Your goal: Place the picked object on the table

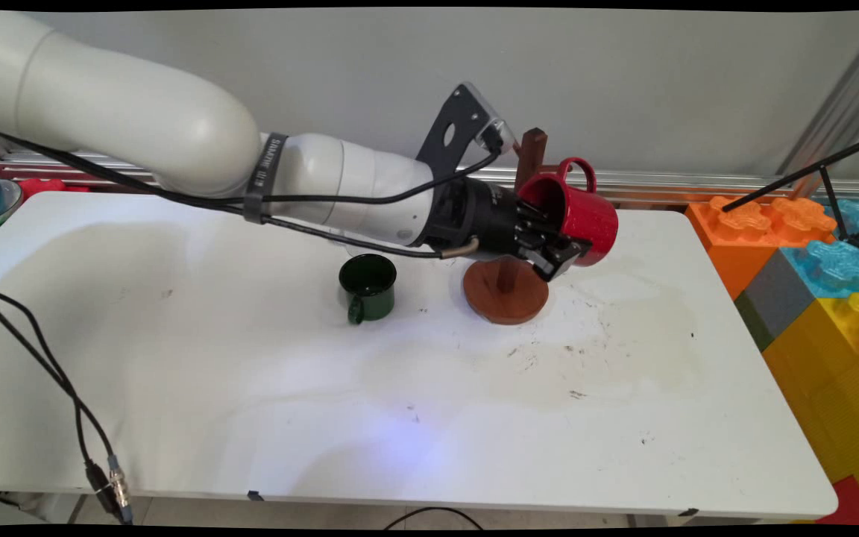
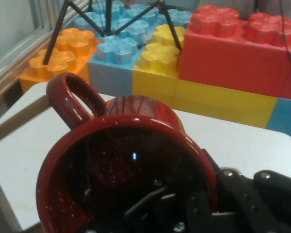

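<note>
One mug was in the claw: the black gripper [image 1: 558, 252] was clamped on the rim of a red mug [image 1: 582, 216], one finger inside the bowl and the other outside against the wall. In the hand view the mug's dark mouth [image 2: 131, 179] filled the lower frame, opening back toward the camera, so its long axis ran roughly in line with the gripper's own reach. In the main view that axis lay near level — mouth toward ten o'clock, base toward four. The mug's handle [image 1: 577, 171] stood up at twelve o'clock, its loop just beside the top of the wooden mug stand's post [image 1: 532, 149]; I could not tell whether they touched.

Nearest the main camera, the white table [image 1: 250, 418] showed scuff marks. Farther back sat a green mug [image 1: 367, 286], upright, mouth up, handle toward six o'clock, well apart from the gripper at about eight o'clock from it. The stand's round base [image 1: 505, 291] lay below and to the left of the held mug, at about seven to eight o'clock — mug clear of the table. Farthest off, at three o'clock, large toy blocks [image 1: 810, 261] were stacked past the table's edge, with thin black tripod legs [image 2: 106, 19] over them.
</note>
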Tool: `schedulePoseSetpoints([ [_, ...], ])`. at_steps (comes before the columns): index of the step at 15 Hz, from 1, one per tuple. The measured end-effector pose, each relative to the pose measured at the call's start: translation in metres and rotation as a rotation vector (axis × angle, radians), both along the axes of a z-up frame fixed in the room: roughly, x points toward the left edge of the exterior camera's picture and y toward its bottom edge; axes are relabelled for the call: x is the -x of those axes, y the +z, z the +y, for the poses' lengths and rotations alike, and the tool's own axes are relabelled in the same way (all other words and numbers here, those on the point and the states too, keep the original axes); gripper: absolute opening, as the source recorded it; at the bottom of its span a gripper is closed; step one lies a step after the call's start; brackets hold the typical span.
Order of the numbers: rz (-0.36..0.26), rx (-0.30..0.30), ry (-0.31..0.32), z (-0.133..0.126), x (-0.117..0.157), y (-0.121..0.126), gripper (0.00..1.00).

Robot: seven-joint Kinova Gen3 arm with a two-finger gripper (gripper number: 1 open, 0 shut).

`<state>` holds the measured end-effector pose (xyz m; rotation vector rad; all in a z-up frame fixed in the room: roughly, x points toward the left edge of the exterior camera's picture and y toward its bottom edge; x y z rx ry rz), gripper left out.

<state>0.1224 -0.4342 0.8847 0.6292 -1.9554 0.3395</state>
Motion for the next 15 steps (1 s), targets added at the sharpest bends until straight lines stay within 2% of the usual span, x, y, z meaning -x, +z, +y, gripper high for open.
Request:
schedulePoseSetpoints([
  [8, -0.083, -0.038, -0.082, 0.033, -0.031, 0.016, 0.00],
  [15, -0.251, -0.102, -0.103, 0.048, -0.091, 0.047, 0.00],
])
